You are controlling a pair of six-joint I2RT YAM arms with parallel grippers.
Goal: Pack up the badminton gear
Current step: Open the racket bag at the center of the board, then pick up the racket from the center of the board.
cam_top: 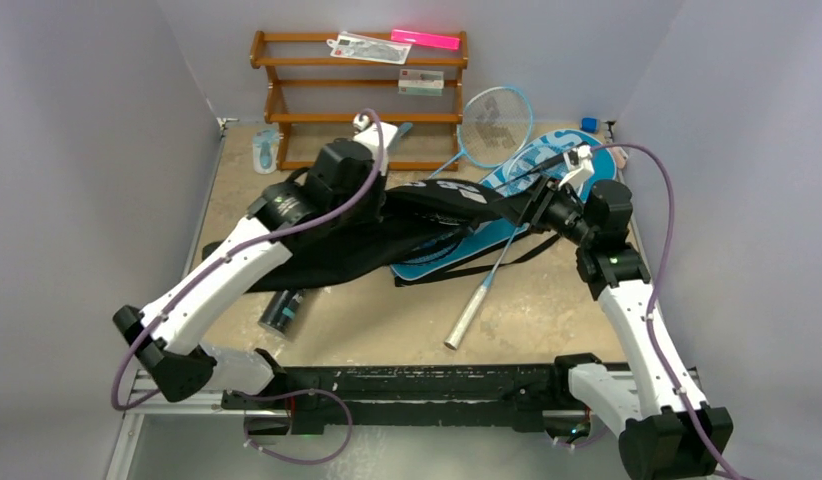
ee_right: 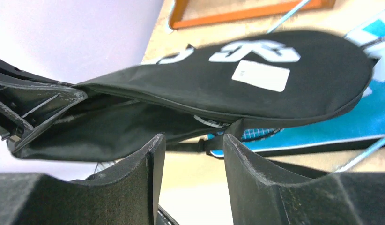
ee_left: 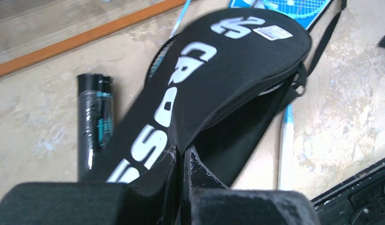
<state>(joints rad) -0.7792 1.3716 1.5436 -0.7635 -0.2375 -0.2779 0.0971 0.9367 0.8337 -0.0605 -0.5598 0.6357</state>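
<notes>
Beige tabletop (cam_top: pixel 387 320), black cover (ee_left: pixel 218 70) pinched in left gripper (ee_left: pixel 181 161), right gripper (ee_right: pixel 193 143) parted just before it.

— What's at the back of the mottled beige desk (cam_top: pixel 387 320)?
— A brown wooden three-tier rack (cam_top: pixel 317 118), standing against the far wall.
— Anything on it?
— On top, a bright pink bar (cam_top: pixel 425 39) lies toward the right, with a clear plastic packet (cam_top: pixel 365 47) just beside it on the left. A smaller clear packet (cam_top: pixel 420 82) lies on the tier below.
— And the far right corner?
— A small blue object (cam_top: pixel 589 124), too small to tell what it is.
</notes>
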